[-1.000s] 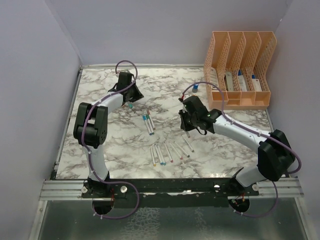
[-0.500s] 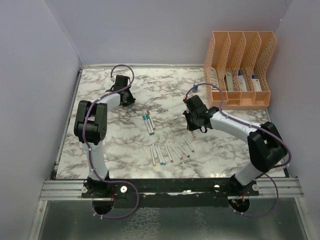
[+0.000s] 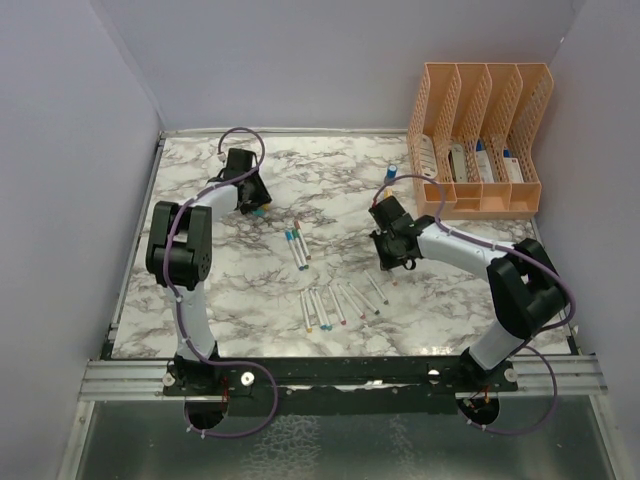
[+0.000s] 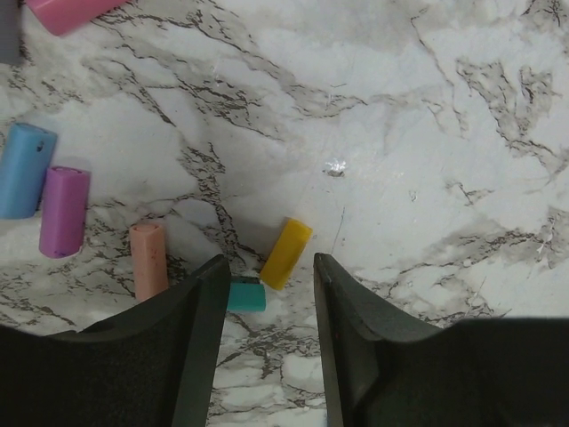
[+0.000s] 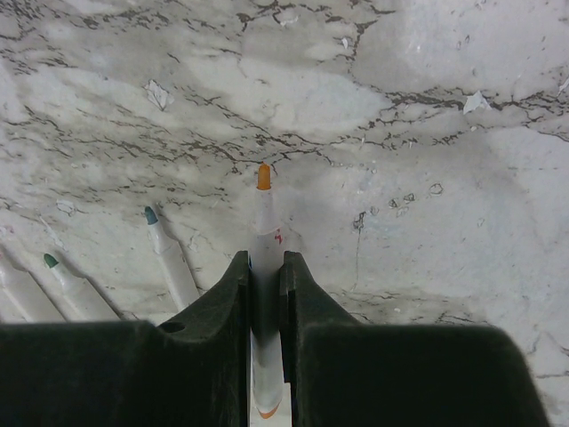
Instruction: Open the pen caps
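Pen caps loose on table, left hand parted over yellow cap, right hand clamping orange-tipped pen, pens beside

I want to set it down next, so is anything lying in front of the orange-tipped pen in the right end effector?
Nothing visible does. The right end effector grips the pen, and only bare marble tabletop lies ahead of its tip. Two green-tipped pens lie off to one side.
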Controlling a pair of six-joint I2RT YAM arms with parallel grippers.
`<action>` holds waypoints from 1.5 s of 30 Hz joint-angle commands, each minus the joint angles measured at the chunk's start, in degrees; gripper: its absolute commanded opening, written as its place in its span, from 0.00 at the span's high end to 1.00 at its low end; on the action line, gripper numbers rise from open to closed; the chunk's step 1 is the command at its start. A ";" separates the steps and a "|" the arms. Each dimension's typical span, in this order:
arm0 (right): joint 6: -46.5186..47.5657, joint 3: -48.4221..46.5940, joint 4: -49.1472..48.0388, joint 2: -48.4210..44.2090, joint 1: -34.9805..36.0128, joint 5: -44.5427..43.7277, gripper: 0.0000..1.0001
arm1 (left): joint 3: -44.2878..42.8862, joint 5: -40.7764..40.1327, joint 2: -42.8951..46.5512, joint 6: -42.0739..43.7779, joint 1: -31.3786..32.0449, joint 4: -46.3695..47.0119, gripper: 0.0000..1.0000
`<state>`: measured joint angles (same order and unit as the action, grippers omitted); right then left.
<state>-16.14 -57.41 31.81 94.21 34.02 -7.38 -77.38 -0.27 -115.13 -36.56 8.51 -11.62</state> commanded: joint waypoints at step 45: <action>3.68 -37.71 -2.60 27.82 12.17 6.67 0.39 | 26.78 12.12 49.48 -14.84 -1.42 11.58 0.01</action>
<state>-11.73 -92.01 29.91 119.42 45.43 -0.54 -52.64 13.65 -69.49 -49.08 7.55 -1.65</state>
